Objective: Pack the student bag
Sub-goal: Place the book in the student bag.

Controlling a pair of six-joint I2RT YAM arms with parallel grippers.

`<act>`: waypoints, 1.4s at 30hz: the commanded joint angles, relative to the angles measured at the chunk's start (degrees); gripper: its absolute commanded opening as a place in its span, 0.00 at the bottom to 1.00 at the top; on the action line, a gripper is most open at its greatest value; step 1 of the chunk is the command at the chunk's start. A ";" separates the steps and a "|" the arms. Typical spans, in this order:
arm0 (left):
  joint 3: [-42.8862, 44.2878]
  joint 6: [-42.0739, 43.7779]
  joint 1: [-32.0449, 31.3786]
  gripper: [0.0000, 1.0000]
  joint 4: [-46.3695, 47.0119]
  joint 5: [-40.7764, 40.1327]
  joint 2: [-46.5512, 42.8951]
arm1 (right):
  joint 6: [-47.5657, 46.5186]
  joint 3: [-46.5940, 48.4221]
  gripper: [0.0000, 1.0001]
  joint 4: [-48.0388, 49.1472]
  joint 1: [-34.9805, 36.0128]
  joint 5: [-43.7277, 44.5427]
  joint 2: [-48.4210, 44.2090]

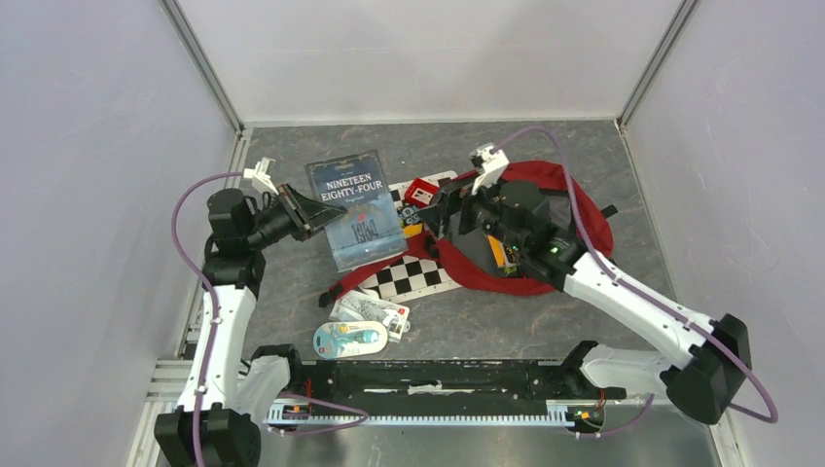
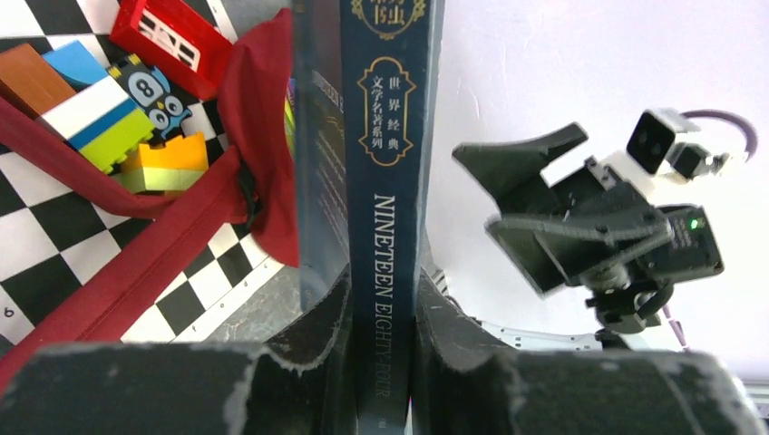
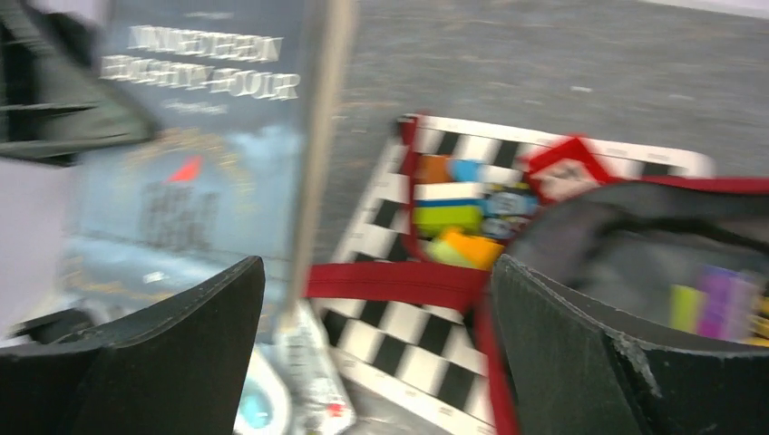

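Sagging open right of centre on the grey table (image 1: 545, 146), the large red fabric backpack (image 1: 590, 210) looks soft and floppy, so its firmer zip rim seems the best hold; the left gripper (image 1: 309, 210) pinches a dark blue hardback book (image 1: 355, 209) by its spine just beside it; the right gripper (image 3: 376, 353) hangs over the backpack's mouth, jaws wide and empty.

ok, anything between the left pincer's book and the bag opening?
Yes: the right pincer, open, hangs at the mouth of the student bag, in the path of the book. Toy blocks lie low between them.
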 commanded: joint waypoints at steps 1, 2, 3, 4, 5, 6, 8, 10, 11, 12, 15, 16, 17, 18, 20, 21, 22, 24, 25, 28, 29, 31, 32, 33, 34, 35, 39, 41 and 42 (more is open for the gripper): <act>4.08 2.40 -8.37 0.02 1.60 -8.16 -0.47 | -10.43 2.03 0.98 -16.99 -7.26 11.56 -3.07; 4.53 2.53 -11.13 0.02 1.55 -10.82 0.24 | -11.39 1.99 0.98 -19.43 -8.90 13.49 -3.13; 4.87 2.64 -13.43 0.02 1.71 -13.00 1.14 | -12.63 1.76 0.98 -21.74 -10.70 15.25 -3.19; 5.32 2.52 -16.20 0.02 2.27 -15.44 1.91 | -13.78 1.36 0.98 -23.63 -12.44 17.43 -2.91; 5.72 2.18 -18.33 0.02 3.31 -17.37 2.89 | -14.55 0.98 0.98 -24.98 -13.74 19.46 -2.63; 6.04 1.61 -20.72 0.02 4.45 -19.31 3.90 | -15.58 0.37 0.98 -26.30 -15.16 21.05 -2.19; 6.76 -0.20 -24.22 0.02 7.96 -22.02 6.27 | -16.76 -0.94 0.98 -27.74 -17.64 23.42 -0.95; 7.61 -1.40 -26.63 0.02 11.18 -23.77 8.42 | -17.30 -2.00 0.98 -27.83 -18.95 23.72 0.61; 8.32 -1.76 -27.76 0.02 12.06 -24.77 9.50 | -17.60 -2.28 0.97 -27.81 -19.12 24.12 1.63; 9.03 -2.15 -29.03 0.02 13.01 -25.66 10.79 | -17.90 -2.10 0.96 -27.94 -19.13 24.53 3.01; 10.20 -4.40 -31.85 0.02 17.26 -27.18 14.82 | -18.97 -1.36 0.92 -28.02 -19.13 24.12 6.72; 10.41 -5.25 -32.51 0.02 18.90 -26.87 16.08 | -19.25 -0.94 0.90 -28.05 -19.17 23.92 7.93; 11.01 -5.84 -32.91 0.02 19.74 -26.89 17.39 | -19.43 -0.66 0.89 -28.15 -19.13 24.06 8.93; 11.67 -6.04 -33.44 0.02 20.02 -27.02 18.46 | -19.53 -0.60 0.88 -28.17 -19.15 24.74 10.02; 12.68 -6.27 -34.24 0.02 20.64 -27.28 20.30 | -19.48 -0.55 0.84 -28.29 -19.13 27.27 11.96; 12.95 -6.40 -34.62 0.02 20.87 -27.48 21.10 | -19.27 -0.44 0.79 -28.71 -19.13 29.11 12.77; 13.24 -6.41 -34.99 0.02 20.89 -27.80 21.64 | -19.07 -0.57 0.75 -28.94 -19.13 30.27 13.37; 13.66 -6.28 -35.78 0.02 20.97 -28.63 22.79 | -19.09 -1.05 0.70 -28.71 -19.18 32.32 14.20; 13.79 -6.23 -36.26 0.02 20.97 -29.13 23.31 | -19.29 -1.28 0.66 -28.34 -19.13 33.00 14.53; 13.83 -7.55 -37.90 0.02 23.02 -30.92 25.30 | -19.44 -1.13 0.37 -28.37 -19.13 35.38 15.11; 13.56 -8.84 -38.46 0.02 24.94 -31.38 26.10 | -19.15 -0.74 0.25 -28.63 -19.13 35.65 14.71; 13.20 -10.96 -39.65 0.02 28.59 -32.64 27.96 | -18.89 -0.43 0.09 -28.16 -19.13 35.42 12.66; 13.40 -11.67 -40.44 0.02 30.20 -33.49 28.91 | -18.86 -0.17 0.05 -27.85 -19.16 35.16 11.40; 13.70 -12.12 -41.44 0.02 31.55 -34.44 30.21 | -18.73 0.13 0.01 -27.76 -19.21 34.83 10.27; 14.22 -12.50 -42.47 0.02 33.20 -35.05 31.67 | -18.62 0.63 0.00 -27.72 -19.22 34.58 9.44; 14.93 -13.34 -43.17 0.02 34.56 -35.36 33.17 | -18.46 1.03 0.00 -27.78 -19.22 34.43 8.59; 14.44 -20.03 -44.87 0.02 46.81 -36.53 40.13 | -17.50 1.51 0.00 -27.54 -19.43 33.48 6.28; 14.61 -23.13 -45.20 0.02 52.82 -36.58 43.56 | -16.92 1.44 0.00 -27.05 -19.59 32.20 5.56; 15.74 -23.33 -45.66 0.02 53.73 -36.47 45.08 | -16.61 1.35 0.00 -26.77 -19.65 31.66 5.20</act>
